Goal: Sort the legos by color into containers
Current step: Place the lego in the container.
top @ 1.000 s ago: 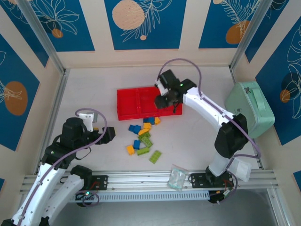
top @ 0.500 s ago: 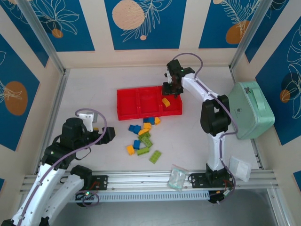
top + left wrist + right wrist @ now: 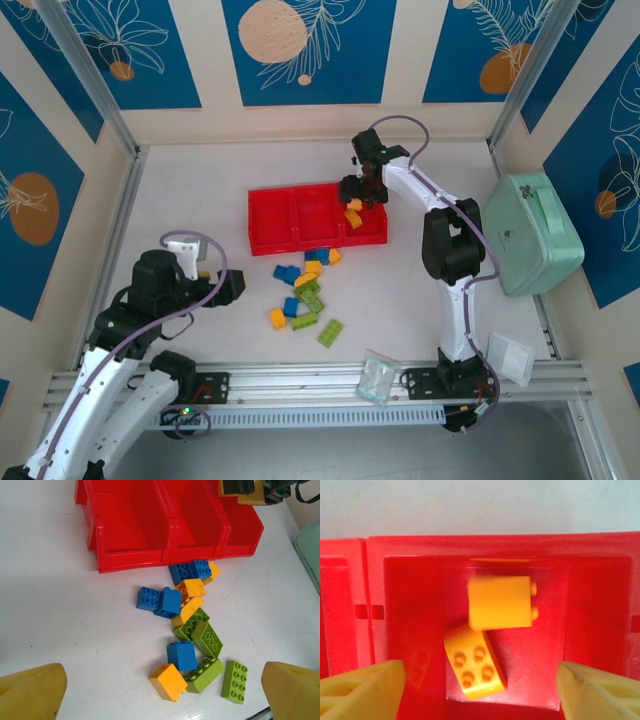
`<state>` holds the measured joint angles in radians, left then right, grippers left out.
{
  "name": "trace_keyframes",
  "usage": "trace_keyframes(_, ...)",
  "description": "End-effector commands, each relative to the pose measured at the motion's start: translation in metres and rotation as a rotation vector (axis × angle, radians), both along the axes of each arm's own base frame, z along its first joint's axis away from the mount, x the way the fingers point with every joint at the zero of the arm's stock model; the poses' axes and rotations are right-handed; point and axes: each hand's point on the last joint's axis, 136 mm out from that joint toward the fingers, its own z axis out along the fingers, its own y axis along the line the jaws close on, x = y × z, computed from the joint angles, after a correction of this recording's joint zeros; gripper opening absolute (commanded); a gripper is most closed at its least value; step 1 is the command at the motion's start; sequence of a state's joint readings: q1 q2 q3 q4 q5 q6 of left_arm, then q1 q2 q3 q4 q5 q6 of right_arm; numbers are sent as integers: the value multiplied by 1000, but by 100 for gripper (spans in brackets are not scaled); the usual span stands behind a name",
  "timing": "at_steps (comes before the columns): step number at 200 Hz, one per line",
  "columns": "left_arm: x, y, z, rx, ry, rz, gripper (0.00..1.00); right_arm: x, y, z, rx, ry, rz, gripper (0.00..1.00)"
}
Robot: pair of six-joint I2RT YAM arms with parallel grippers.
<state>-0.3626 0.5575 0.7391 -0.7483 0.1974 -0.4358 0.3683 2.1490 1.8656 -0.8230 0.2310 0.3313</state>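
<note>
1. Right fingers spread wide, empty, above the right compartment of tray, which holds two yellow bricks.
2. Left fingers wide, empty, near loose bricks on worktop beside tray.

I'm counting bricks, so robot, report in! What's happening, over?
Left hand open left of loose legos. Right hand open above red tray, right compartment. Two orange legos in it. Nothing in the way.
</note>
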Motion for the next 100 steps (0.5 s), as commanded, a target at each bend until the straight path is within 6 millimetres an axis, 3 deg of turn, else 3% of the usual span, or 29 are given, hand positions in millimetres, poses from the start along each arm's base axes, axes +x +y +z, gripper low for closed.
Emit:
trace_keyframes(1,-1,0,-2,22,-9,-18,99,4,3,19,-5,-45,-21,85)
trace_keyframes(23,-1,0,-3,25,-8,-18,99,-4,11,40,14,-78,-5,95)
trace_keyframes(53,0,0,-5,32,7,-14,99,-26,31,63,105,-89,32,99)
trace_keyframes(74,0,2,-6,37,10,-9,99,-52,37,76,149,-75,19,99)
trace_keyframes(100,-1,3,-3,36,-1,-3,99,-93,30,77,255,40,-153,99)
